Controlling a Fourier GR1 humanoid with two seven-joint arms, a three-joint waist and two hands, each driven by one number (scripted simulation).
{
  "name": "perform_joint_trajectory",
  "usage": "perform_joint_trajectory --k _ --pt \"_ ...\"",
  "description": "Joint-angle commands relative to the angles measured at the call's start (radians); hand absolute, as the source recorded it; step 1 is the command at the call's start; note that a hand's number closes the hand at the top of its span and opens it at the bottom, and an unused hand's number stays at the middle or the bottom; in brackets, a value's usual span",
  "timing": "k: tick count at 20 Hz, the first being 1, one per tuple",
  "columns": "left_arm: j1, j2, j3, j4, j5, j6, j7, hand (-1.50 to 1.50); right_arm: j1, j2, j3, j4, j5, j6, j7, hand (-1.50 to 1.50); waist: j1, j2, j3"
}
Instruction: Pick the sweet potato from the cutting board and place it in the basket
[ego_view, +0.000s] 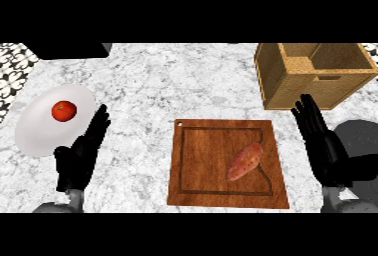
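L to R: white round plate (37, 131) w/ a red tomato (64, 110) on it, far left on the grey marbled counter (170, 80). Left hand (80, 155) just beside plate's right edge, fingers straight, open, holding nothing, looks at rest. Centre: brown wooden cutting board (199, 165) w/ groove round the edge; reddish-brown elongated sweet potato (245, 161) lies on its right half, tilted, upper end toward the right. Right hand (321, 142) just off board's right edge, fingers straight up, spread wide, empty, apart from the potato. Woven tan square basket (314, 75) at top right, behind that hand, open top.

Step in hand, my read: reach not begun. Right hand is nearer, so use it; come over the potato's middle, fingers across its short axis, curl round, lift clear of the board before moving up to basket, release inside the walls.

No brands, labels or text visible anywhere.
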Motion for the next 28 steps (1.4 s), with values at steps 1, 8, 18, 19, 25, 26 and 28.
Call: perform_joint_trajectory --k 1,8,18,19,25,26,28 --pt "0.008 -0.003 -0.007 0.016 -0.010 -0.006 0.028 0.00 -0.053 0.059 -0.023 0.002 -0.007 -0.037 -0.012 1.50 0.014 0.013 -0.037" --pt "0.122 0.037 0.046 0.199 0.105 -0.113 0.100 0.00 -0.307 0.128 0.108 0.023 0.168 -0.120 -0.044 1.50 0.056 0.019 -0.041" --pt "0.143 0.058 0.084 0.199 0.117 -0.111 0.111 0.00 -0.459 0.126 0.257 0.302 0.649 -0.455 0.379 -1.50 0.007 -0.002 -0.049" --pt "0.149 0.049 0.074 0.181 0.109 -0.100 0.110 0.00 -0.473 0.080 0.257 0.332 0.691 -0.438 0.433 -1.50 0.003 -0.006 -0.051" --pt "0.200 0.060 0.099 0.184 0.124 -0.103 0.095 0.00 -0.574 -0.124 0.298 0.253 0.788 -0.159 0.756 -1.50 -0.046 -0.029 -0.052" --pt "0.212 0.047 0.099 0.189 0.125 -0.094 0.088 0.00 -0.590 -0.144 0.308 0.208 0.782 -0.102 0.801 -1.50 -0.050 -0.029 -0.051" --pt "0.207 0.062 0.104 0.187 0.121 -0.096 0.097 0.00 -0.669 -0.174 0.306 0.156 0.765 0.017 0.913 -1.50 -0.048 -0.029 -0.050"
